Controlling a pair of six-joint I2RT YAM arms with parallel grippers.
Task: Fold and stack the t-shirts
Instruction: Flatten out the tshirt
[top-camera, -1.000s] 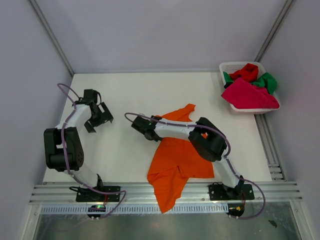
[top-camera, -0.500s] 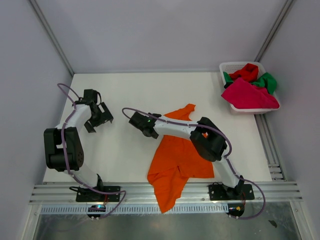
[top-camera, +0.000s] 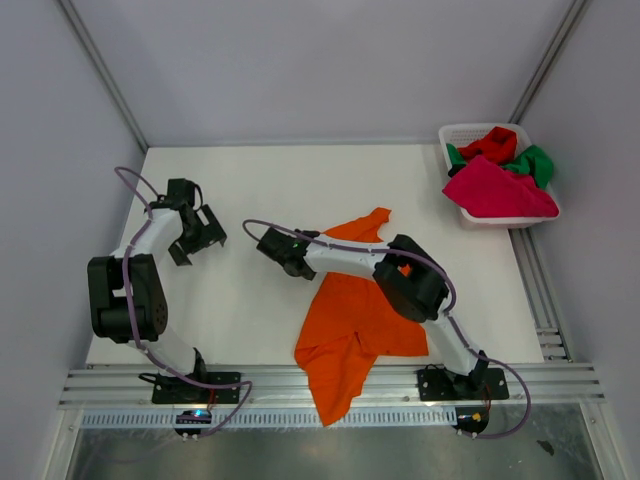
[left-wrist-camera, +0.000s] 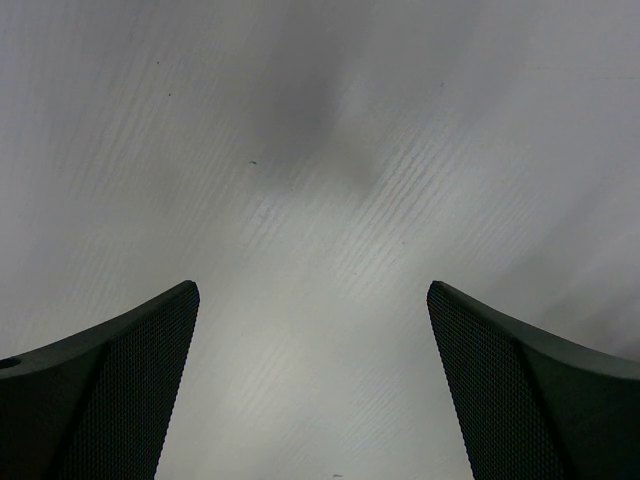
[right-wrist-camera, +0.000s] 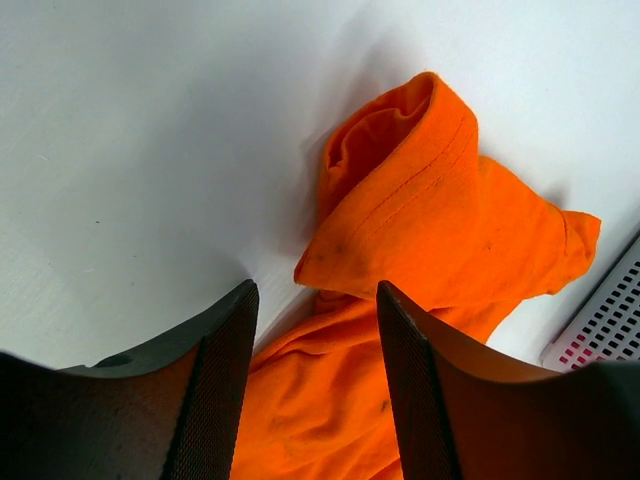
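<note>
Step in hand: the first shirt was judged to be at the spreading stage; no fold had yet been made and no stack begun.
Orange shirt (top-camera: 355, 310): it was laid crumpled on the table (top-camera: 270, 190), right of centre, with its near end draped over the table's front edge. One sleeve (right-wrist-camera: 420, 200) was seen rucked up and open-mouthed in the right wrist view.
Other shirts: the pink shirt (top-camera: 495, 190), red shirt (top-camera: 492, 143) and green shirt (top-camera: 535, 160) were heaped in the basket (top-camera: 470, 127) at the far right corner, well apart from both arms.
Right gripper (top-camera: 280, 248): it was held low at the orange shirt's left margin. Its fingers (right-wrist-camera: 215, 390) were parted, with the cloth edge lying beyond the tips and nothing pinched between them.
Left gripper (top-camera: 203, 232): it was parked over bare table at the left, well apart from the cloth. Its fingers (left-wrist-camera: 120, 380) were spread fully and nothing was held.
Next move: a pinch on the sleeve or the near hem appeared to be required, followed by a pull to the left so that the cloth could be drawn flat. A second hold by the left gripper was judged likely to be needed before any fold.
Risk: a grip on one layer only could have dragged the bunch instead of opening it.
</note>
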